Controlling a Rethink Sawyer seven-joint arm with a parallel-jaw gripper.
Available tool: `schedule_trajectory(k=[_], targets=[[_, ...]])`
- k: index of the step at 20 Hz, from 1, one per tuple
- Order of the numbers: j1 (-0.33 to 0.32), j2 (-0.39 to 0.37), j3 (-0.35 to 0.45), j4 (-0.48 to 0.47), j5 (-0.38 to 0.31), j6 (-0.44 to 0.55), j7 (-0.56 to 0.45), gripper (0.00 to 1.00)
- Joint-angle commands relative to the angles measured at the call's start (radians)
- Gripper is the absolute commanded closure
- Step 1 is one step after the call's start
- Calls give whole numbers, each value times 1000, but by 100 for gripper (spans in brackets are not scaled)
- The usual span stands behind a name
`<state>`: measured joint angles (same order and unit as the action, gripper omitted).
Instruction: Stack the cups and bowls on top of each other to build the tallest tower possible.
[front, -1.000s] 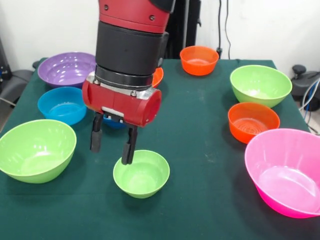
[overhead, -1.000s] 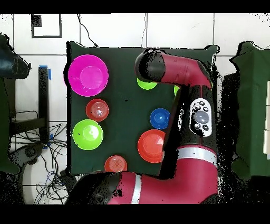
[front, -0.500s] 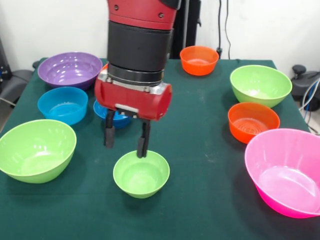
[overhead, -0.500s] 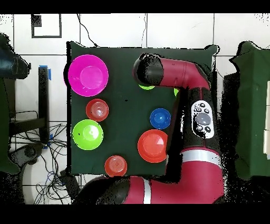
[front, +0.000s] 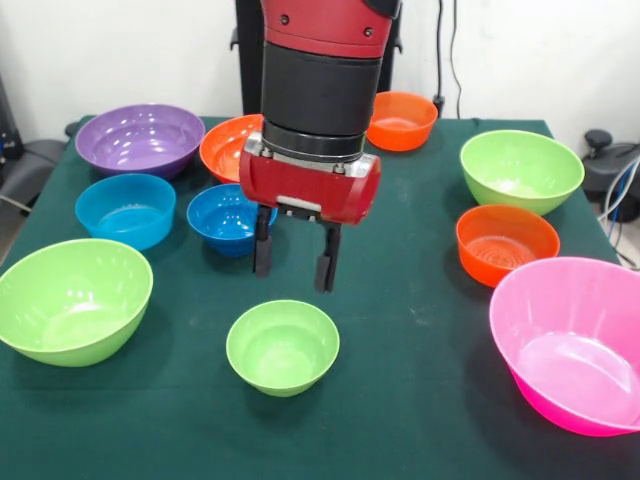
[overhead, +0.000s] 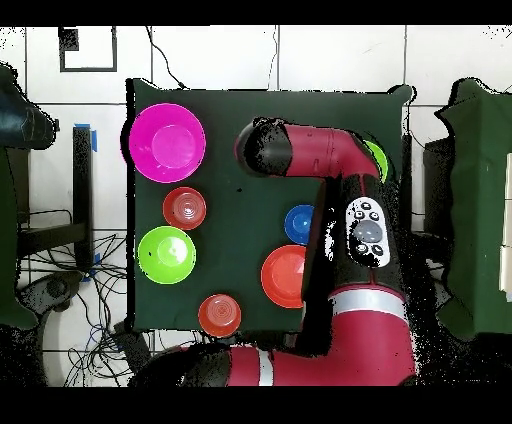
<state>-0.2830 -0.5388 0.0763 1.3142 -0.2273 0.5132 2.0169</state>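
Front view, dark green table (front: 420, 300), white wall (front: 120, 50) behind, tool (front: 293, 262) spread wide, empty, above small lime bowl (front: 282, 347).

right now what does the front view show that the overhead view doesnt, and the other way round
Only the front view shows the gripper, open and empty above the small lime green bowl, plus the purple bowl and light blue bowl; overhead, the arm hides these.

Only the overhead view shows the arm's upper link with its button panel and the tiled floor.

Both show the pink bowl, the dark blue bowl and the green table.
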Motion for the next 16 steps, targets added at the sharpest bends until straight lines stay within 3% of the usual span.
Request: schedule_trajectory(k=[1,9,16], targets=[[-9,-7,101,216,-121,-100,-111,0],[-105,-85,181,367,-191,-148,-178,0],[-166,-108,230,414,-260,-155,-185,0]])
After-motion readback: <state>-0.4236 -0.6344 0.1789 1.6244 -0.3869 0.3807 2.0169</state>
